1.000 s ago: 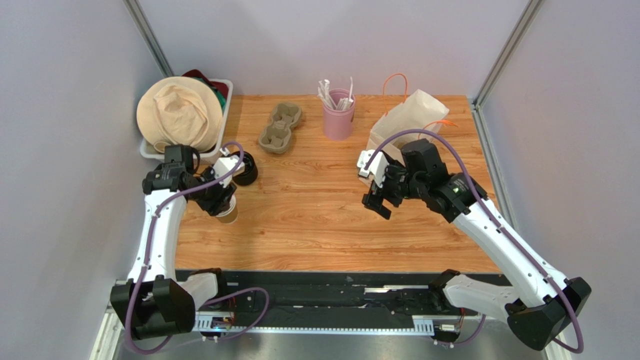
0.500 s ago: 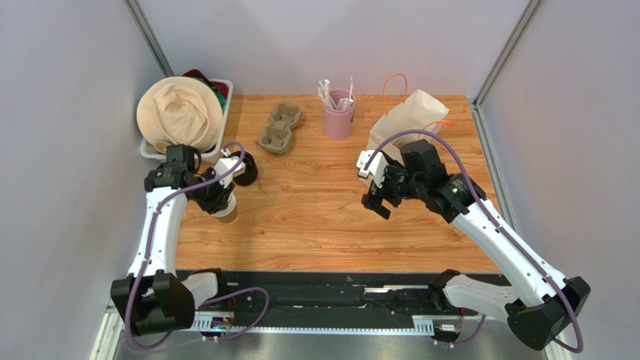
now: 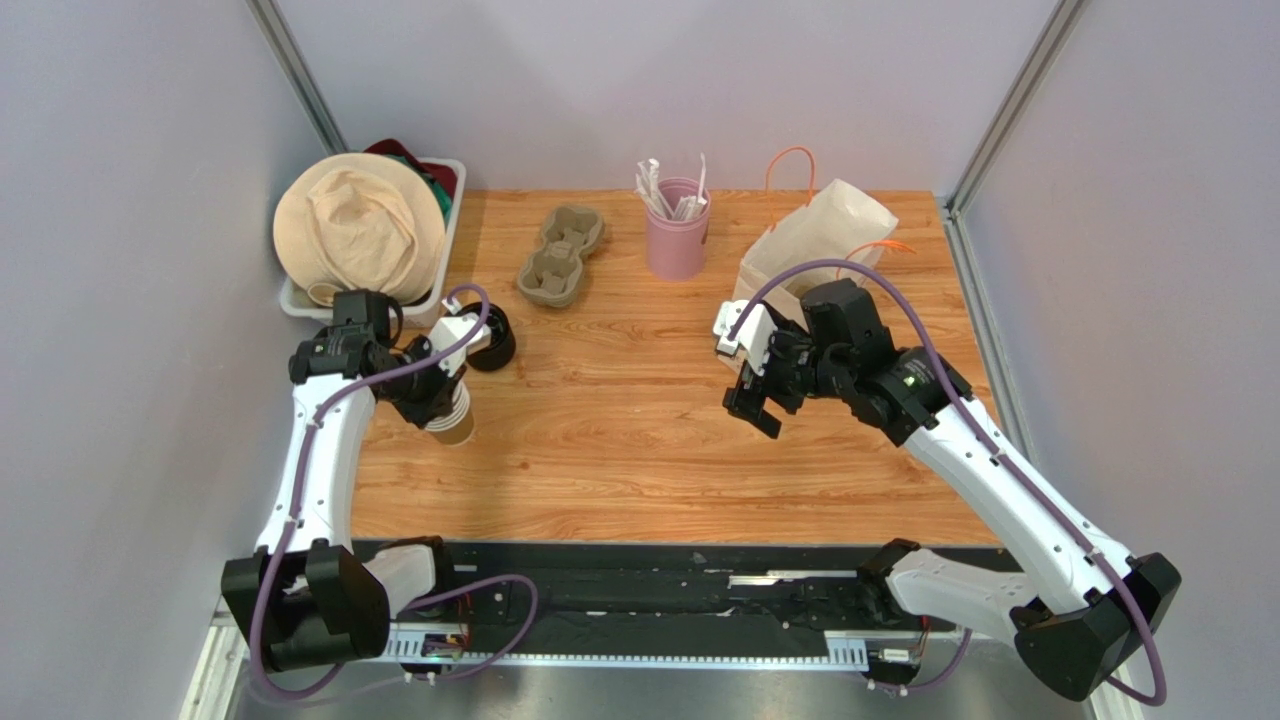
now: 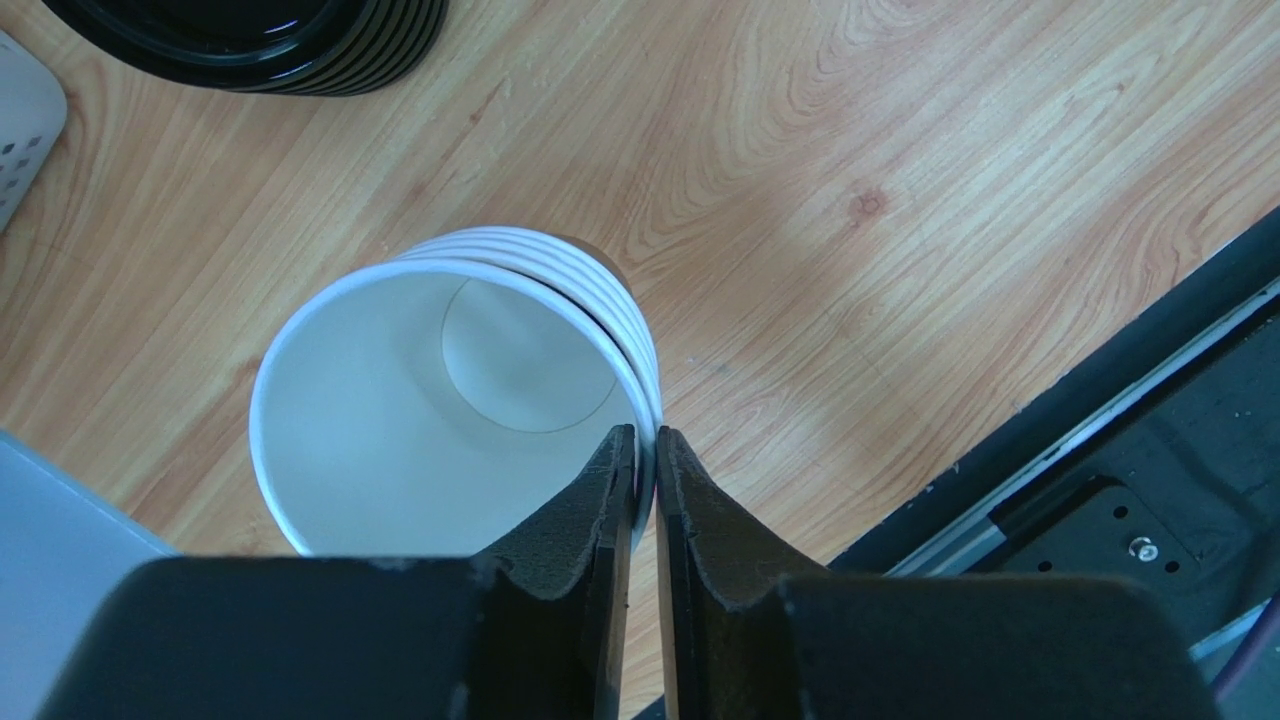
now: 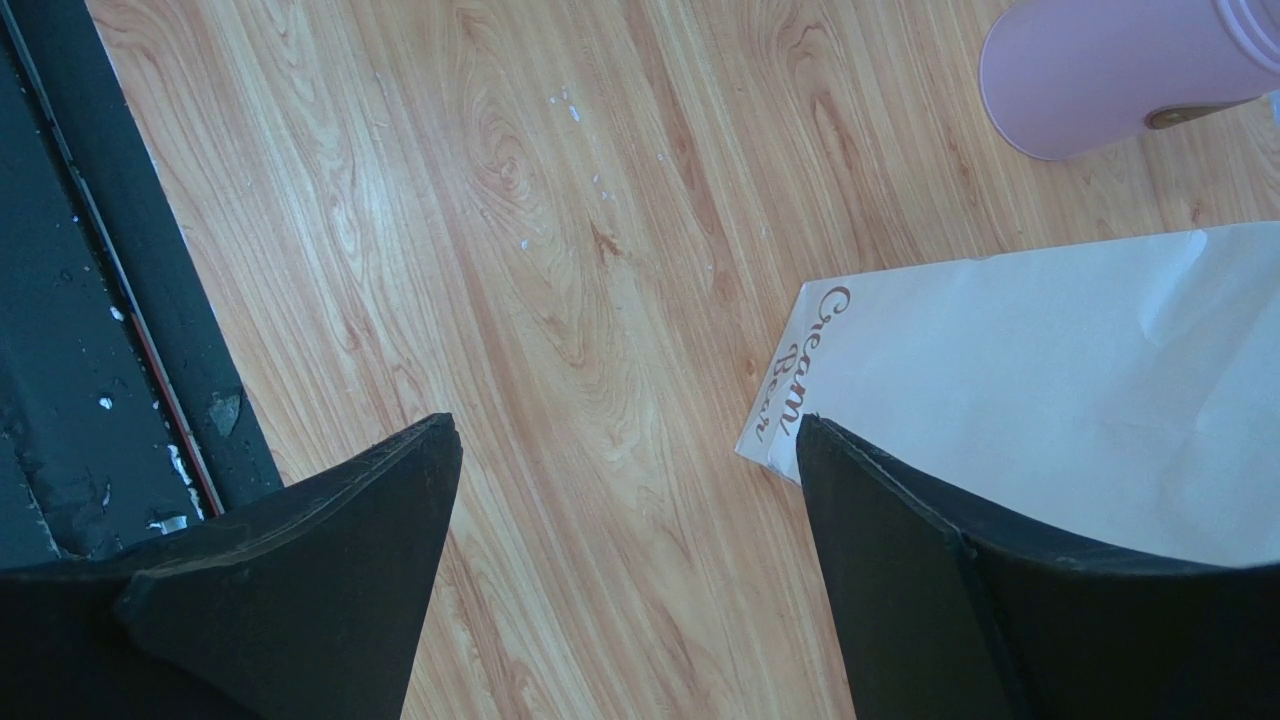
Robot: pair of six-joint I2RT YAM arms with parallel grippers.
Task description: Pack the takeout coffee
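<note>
Step in hand: separating one cup. Left gripper (image 4: 642, 450) narrow, pinching the rim of the takeout cup (image 4: 406, 405), which sits topmost in the cup stack (image 4: 604, 282) near the desk's (image 3: 631, 435) left edge. Right gripper (image 5: 627, 435) wide, empty, beside the paper bag (image 5: 1052, 390). Next, probably: lift straight up without dragging the lower cups along.

table (image 4: 902, 180): smooth wood grain
cup stack (image 4: 376, 405): matt white paper
lids (image 4: 256, 33): glossy black plastic
left gripper (image 4: 642, 447): matt black plastic
</note>
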